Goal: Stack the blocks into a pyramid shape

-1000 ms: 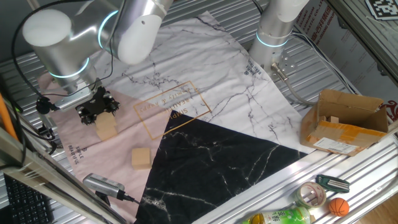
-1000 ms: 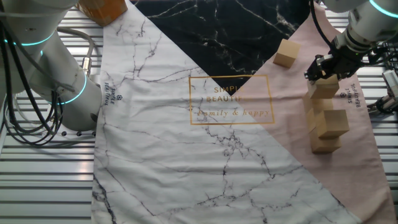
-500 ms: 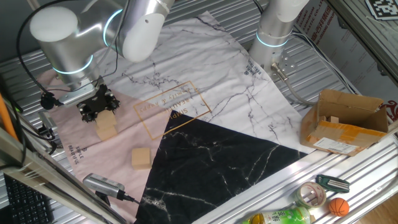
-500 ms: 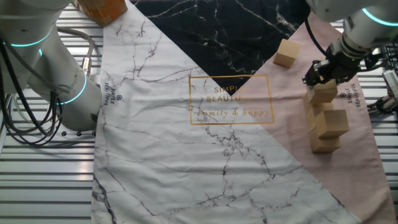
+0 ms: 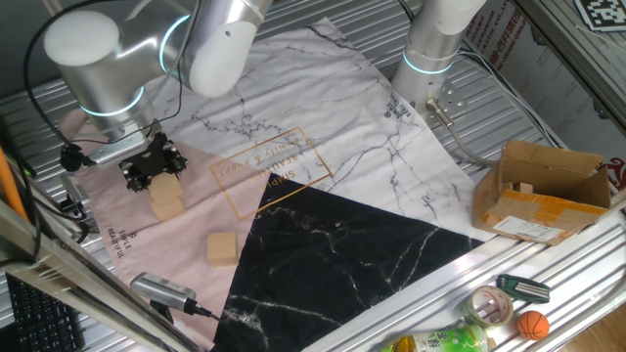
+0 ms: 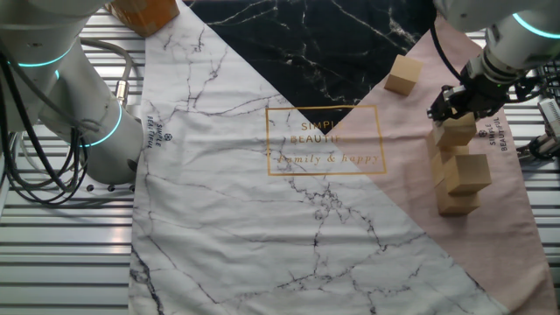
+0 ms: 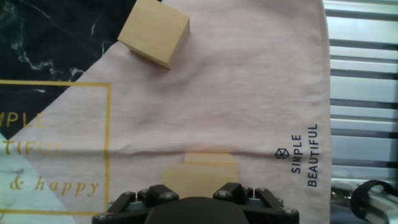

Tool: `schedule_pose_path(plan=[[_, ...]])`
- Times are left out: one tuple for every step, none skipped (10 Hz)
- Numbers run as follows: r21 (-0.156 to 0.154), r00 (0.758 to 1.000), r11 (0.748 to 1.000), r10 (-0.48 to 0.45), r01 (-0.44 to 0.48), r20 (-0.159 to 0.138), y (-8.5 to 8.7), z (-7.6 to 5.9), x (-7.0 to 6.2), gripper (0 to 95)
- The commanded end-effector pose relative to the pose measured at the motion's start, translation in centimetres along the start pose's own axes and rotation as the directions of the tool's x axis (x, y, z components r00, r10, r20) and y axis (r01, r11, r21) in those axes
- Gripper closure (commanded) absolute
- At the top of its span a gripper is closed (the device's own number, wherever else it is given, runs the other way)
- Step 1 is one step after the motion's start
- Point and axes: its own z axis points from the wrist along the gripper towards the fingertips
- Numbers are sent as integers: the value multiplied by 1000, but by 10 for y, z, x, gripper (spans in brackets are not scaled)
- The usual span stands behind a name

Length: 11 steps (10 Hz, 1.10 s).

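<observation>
Several light wooden blocks form a stack (image 6: 461, 171) on the pink part of the cloth. It also shows as a stack (image 5: 167, 200) in one fixed view. My gripper (image 6: 455, 105) sits right on the stack's far block (image 6: 457, 133), its black fingers down at that block's top. The hand view shows this block (image 7: 200, 177) just beyond the knuckles, with the fingertips hidden, so the grip is unclear. One loose block (image 6: 402, 74) lies apart near the black patch; it is the loose block (image 5: 222, 247) in one fixed view and the loose block (image 7: 153, 32) in the hand view.
A marble-print cloth (image 5: 323, 147) covers the table. An open cardboard box (image 5: 543, 191) stands at the right. A tape roll (image 5: 492, 306), a small orange ball (image 5: 532, 325) and a bottle (image 5: 435, 342) lie along the front rail. A grey handheld tool (image 5: 161, 289) rests near the loose block.
The arm's upper joints shifted slightly. The gripper stays on the same block of the stack, and that block has moved slightly with it.
</observation>
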Motion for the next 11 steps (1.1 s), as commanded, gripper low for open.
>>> schedule_pose_path(plan=[[6,1000,1000,1,-1,3,1,2,1,950],[8,1000,1000,1,-1,8,0,2,3,950],[11,1000,1000,0,0,7,0,2,4,950],[11,1000,1000,-1,1,7,-1,2,4,950],[11,1000,1000,-1,0,8,-2,2,5,950],[13,1000,1000,0,0,10,-2,3,6,950],[12,1000,1000,0,0,10,-3,3,7,950],[13,1000,1000,0,0,12,-4,4,8,950],[11,1000,1000,-2,2,13,-4,4,9,950],[11,1000,1000,-1,1,14,-5,4,10,950],[7,1000,1000,2,-2,17,-5,4,12,950]])
